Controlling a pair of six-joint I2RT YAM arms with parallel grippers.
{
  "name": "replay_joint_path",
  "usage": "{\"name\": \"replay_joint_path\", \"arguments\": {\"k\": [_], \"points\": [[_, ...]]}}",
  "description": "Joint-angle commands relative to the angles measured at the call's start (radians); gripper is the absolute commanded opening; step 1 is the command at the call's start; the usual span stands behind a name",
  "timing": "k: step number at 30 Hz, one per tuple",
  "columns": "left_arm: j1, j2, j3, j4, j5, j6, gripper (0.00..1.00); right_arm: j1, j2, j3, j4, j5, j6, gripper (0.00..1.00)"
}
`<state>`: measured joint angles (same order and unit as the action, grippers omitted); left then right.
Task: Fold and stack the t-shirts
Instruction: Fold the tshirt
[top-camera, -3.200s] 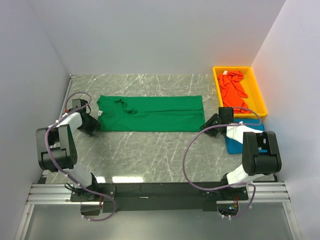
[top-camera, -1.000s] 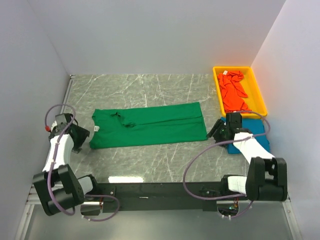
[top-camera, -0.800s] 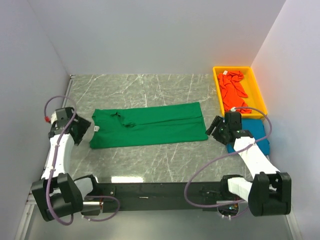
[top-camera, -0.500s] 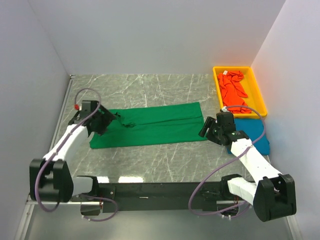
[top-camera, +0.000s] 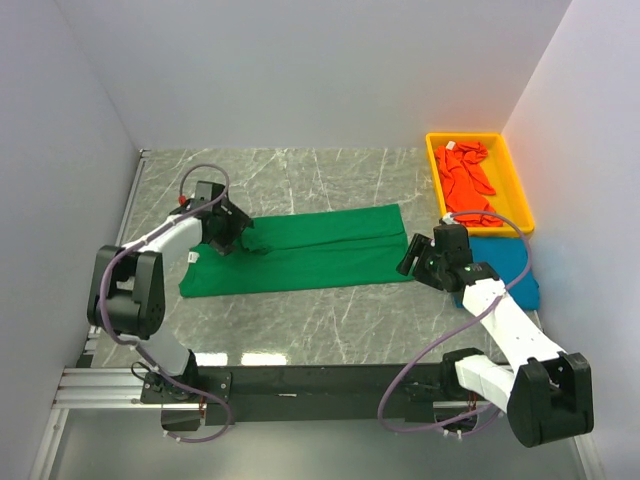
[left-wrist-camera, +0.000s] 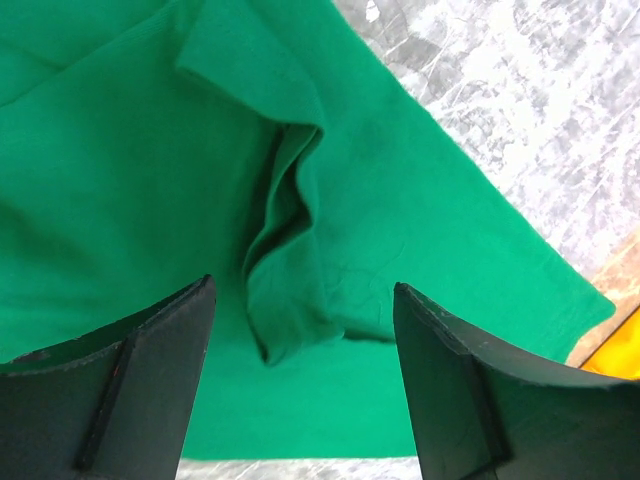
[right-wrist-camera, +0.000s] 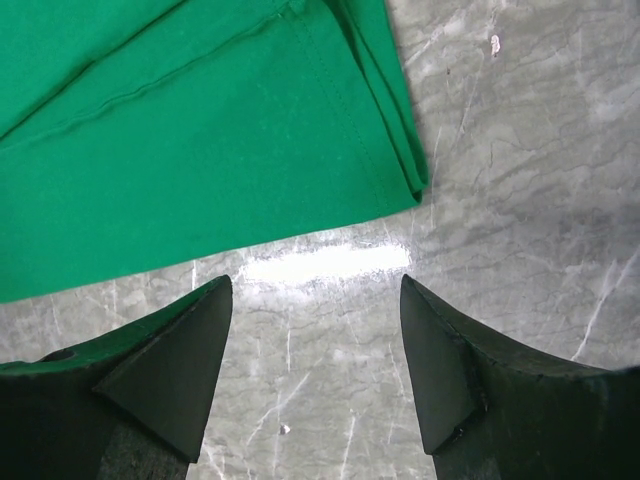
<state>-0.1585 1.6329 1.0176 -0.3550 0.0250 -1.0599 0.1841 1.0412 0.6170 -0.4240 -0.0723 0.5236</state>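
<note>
Marble tabletop (top-camera: 330, 310), orange-red tee (top-camera: 465, 180) in yellow bin (top-camera: 466, 137); left claw (left-wrist-camera: 302, 290), right claw (right-wrist-camera: 315, 285) agape.

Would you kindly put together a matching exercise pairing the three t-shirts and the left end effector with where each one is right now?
Things:
1. green t-shirt
2. orange-red t-shirt
3. blue t-shirt
4. left end effector

Places:
A. crumpled inside the yellow bin
B. open, above the green t-shirt's left end
C. laid out long across the middle of the table
D. flat, just on the near side of the yellow bin

Pairs: 1-C; 2-A; 3-D; 4-B
</note>
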Motion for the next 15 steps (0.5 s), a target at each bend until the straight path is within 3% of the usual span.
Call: {"name": "replay_joint_path", "arguments": {"k": [1, 15], "points": [[-0.015, 0.043, 0.065, 0.019, -0.02, -0.015, 0.77, 0.005, -0.03, 0.018, -0.005, 0.006, -0.022, 0.75], [-0.062, 0.24, 0.34, -0.018, 0.013, -0.011, 0.76, 0.005, -0.046, 0.01, -0.018, 0.025, -0.023, 0.74]]}}
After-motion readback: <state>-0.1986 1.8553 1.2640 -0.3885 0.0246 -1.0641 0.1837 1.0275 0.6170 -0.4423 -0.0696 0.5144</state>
